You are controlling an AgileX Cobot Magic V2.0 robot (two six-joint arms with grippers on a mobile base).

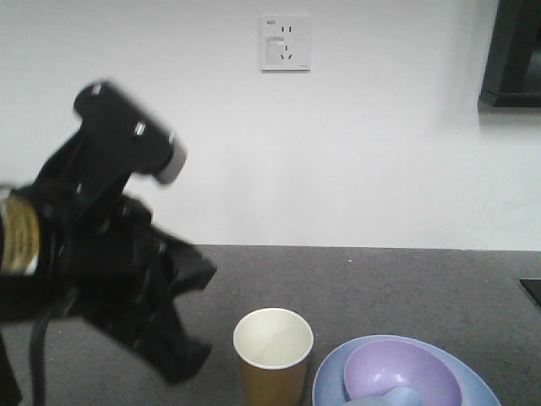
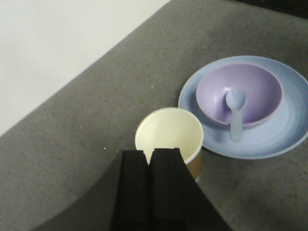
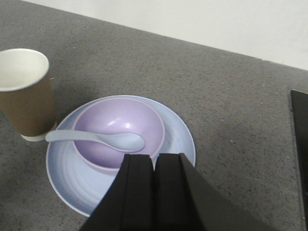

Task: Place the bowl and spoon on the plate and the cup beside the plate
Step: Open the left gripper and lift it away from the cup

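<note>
Both grippers have their jaws pressed together on nothing. The left gripper [image 2: 151, 156] is in the air to the left of the cup [image 2: 169, 137], short of it; the right gripper [image 3: 154, 161] is in the air back from the plate [image 3: 178, 139], pointing toward it. The bowl [image 3: 120, 127] sits on the plate, and the spoon [image 3: 98, 138] lies across it, scoop inside, handle reaching past the rim toward the cup. The cup stands upright just beside the plate on the grey table [image 3: 231, 96]. No writing shows on any dish. Only the front view shows the wall socket [image 1: 285, 42], its small print unreadable, and the blurred left arm [image 1: 101, 254].
</note>
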